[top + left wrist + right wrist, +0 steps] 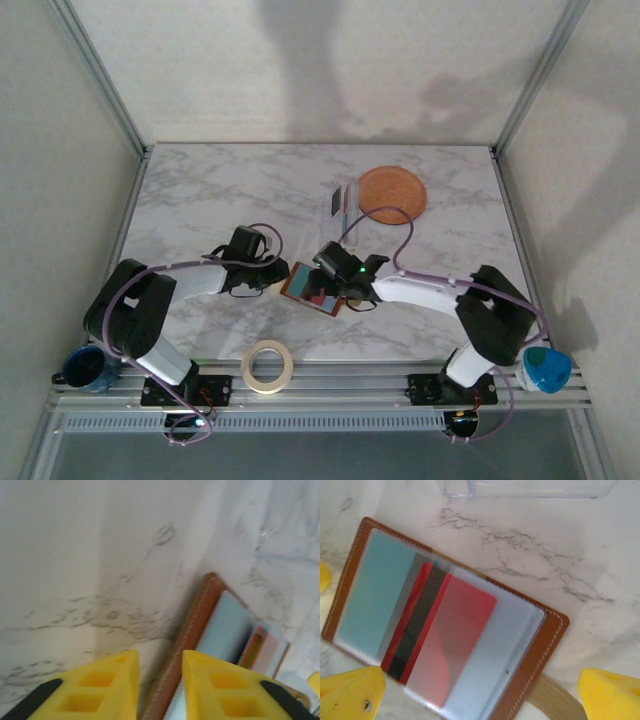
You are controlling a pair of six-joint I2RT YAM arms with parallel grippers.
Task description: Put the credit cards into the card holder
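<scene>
The card holder (547, 640), a brown leather wallet, lies open and flat on the marble (300, 285). Inside it I see a teal card (372, 592), a red card with a black stripe (437, 630) under a frosted pocket, and a pale blue-grey card (492, 660). Its tan strap tab (560, 700) sticks out near me. My right gripper (480, 700) hangs wide open just above the wallet, holding nothing. My left gripper (160, 680) stands narrowly open at the wallet's left side, with the stitched brown edge (192, 630) running through the gap. One finger is over the teal card (225, 625), the other over the table.
A clear plastic sleeve (345, 200) lies beside a round orange plate (392, 191) at the back. A roll of tape (268, 365) rests on the front rail. Blue cups stand at the front left (90, 368) and front right (545, 368) corners.
</scene>
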